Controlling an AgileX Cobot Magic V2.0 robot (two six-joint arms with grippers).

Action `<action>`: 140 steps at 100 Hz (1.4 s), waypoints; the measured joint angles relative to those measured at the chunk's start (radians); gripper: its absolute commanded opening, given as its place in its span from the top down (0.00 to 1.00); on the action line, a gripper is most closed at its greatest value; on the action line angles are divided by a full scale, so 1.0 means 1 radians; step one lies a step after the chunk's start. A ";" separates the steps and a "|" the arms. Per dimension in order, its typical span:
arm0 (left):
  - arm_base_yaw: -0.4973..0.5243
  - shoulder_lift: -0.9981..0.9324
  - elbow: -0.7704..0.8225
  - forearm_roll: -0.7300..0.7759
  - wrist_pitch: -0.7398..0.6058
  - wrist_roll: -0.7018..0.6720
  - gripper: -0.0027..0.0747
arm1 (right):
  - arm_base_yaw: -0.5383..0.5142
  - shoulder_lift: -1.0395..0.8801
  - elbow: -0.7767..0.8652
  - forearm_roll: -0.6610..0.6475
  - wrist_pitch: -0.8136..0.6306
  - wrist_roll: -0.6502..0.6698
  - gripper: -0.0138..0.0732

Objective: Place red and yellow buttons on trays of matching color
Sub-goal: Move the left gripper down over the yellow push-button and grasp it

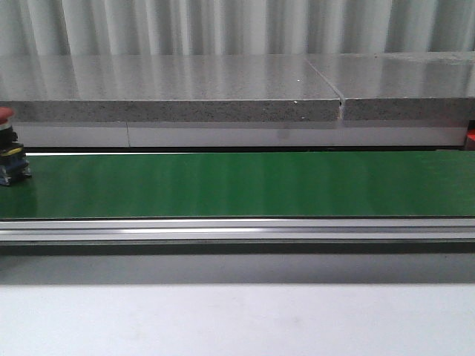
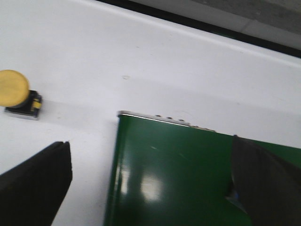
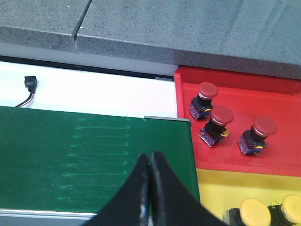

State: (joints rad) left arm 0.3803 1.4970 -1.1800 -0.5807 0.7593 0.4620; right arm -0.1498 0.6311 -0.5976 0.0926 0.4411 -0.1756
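A red button (image 1: 7, 148) stands on the green belt (image 1: 237, 184) at the far left edge of the front view. In the left wrist view a yellow button (image 2: 18, 94) lies on the white table, off the belt's end (image 2: 141, 155). My left gripper (image 2: 150, 188) is open over that belt end, with nothing between its fingers. The right wrist view shows the red tray (image 3: 282, 101) holding three red buttons (image 3: 217, 123) and the yellow tray (image 3: 221, 188) holding two yellow buttons (image 3: 254, 211). My right gripper (image 3: 149, 157) is shut and empty above the belt, beside the trays.
A grey stone ledge (image 1: 171, 93) runs behind the belt. An aluminium rail (image 1: 237, 230) lines the belt's near side, with white table (image 1: 237, 319) in front. A small black connector with wires (image 3: 30, 84) lies on the white surface behind the belt.
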 measured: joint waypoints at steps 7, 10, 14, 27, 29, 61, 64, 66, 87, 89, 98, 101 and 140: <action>0.031 0.025 0.000 0.008 -0.029 -0.017 0.15 | 0.000 0.000 0.000 0.000 0.000 0.000 0.92; 0.046 0.041 0.000 0.011 -0.039 -0.028 0.15 | 0.000 0.000 0.000 0.000 0.000 0.000 0.92; 0.060 0.058 0.000 0.015 -0.047 -0.034 0.15 | 0.000 0.000 0.000 0.000 0.000 0.000 0.92; 0.092 0.142 0.000 0.019 -0.077 -0.048 0.15 | 0.000 0.000 0.000 0.000 0.000 0.000 0.92; 0.094 0.155 0.000 0.021 -0.084 -0.049 0.15 | 0.000 0.000 0.000 0.000 0.000 0.000 0.92; 0.096 0.350 -0.099 0.069 -0.136 -0.053 0.15 | 0.000 0.000 0.000 0.000 0.000 0.000 0.92; 0.096 0.366 -0.115 0.073 -0.137 -0.053 0.15 | 0.000 0.000 0.000 0.000 0.000 0.000 0.92; 0.096 0.375 -0.127 0.078 -0.139 -0.053 0.15 | 0.000 0.000 0.000 0.000 0.000 0.000 0.92; 0.096 0.462 -0.232 0.126 -0.145 -0.075 0.15 | 0.000 0.000 0.000 0.000 0.000 0.000 0.92; 0.096 0.471 -0.240 0.132 -0.145 -0.079 0.15 | 0.000 0.000 0.000 0.000 0.000 0.000 0.92; 0.096 0.507 -0.272 0.151 -0.145 -0.090 0.15 | 0.000 0.000 0.000 0.000 0.000 -0.002 0.92; 0.096 0.522 -0.285 0.158 -0.145 -0.092 0.15 | 0.000 0.000 0.000 0.000 0.000 -0.002 0.92; 0.096 0.608 -0.347 0.170 -0.149 -0.100 0.34 | 0.000 0.000 0.000 0.000 0.000 -0.002 0.92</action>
State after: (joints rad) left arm 0.4766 2.1051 -1.5272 -0.4109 0.6107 0.3622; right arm -0.1498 0.6311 -0.5976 0.0926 0.4411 -0.1773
